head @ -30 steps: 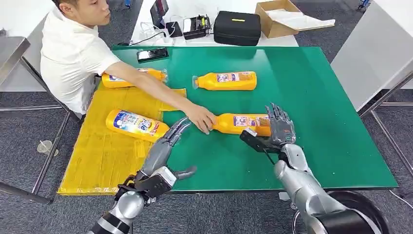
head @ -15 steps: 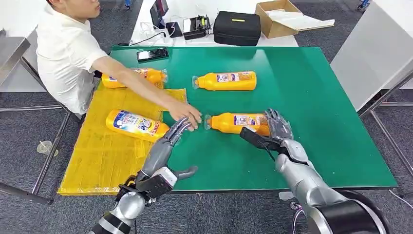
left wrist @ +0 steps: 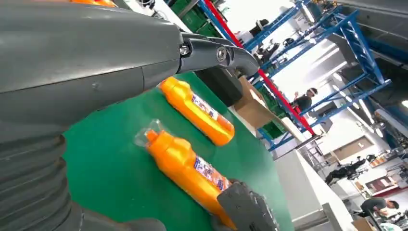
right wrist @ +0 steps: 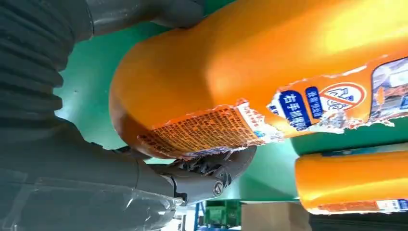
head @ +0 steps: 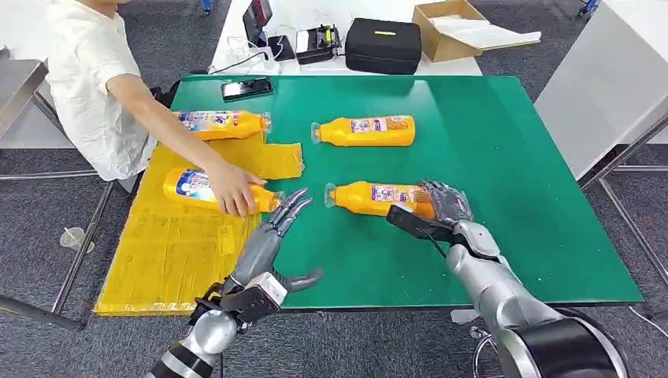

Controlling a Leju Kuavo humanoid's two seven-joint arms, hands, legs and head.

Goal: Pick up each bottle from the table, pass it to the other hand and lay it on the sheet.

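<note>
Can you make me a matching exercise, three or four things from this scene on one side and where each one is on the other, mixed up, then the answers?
Things
1. black case
2. bottle under the person's hand
3. bottle at the right hand
4. cardboard box

Places
A. lying on the green mat, base against the right hand
B. lying on the yellow sheet
C. beyond the mat, right of the case
D. on the white surface beyond the mat's far edge

Pairs: 1-D, 2-B, 3-A, 4-C

A green table [head: 504,157] stands on grey carpet [head: 31,236]. Behind it, a white table [head: 457,67] carries a black case [head: 384,45] and an open cardboard box [head: 449,27]. Blue steel racking [left wrist: 346,43] rises under bright light.
</note>
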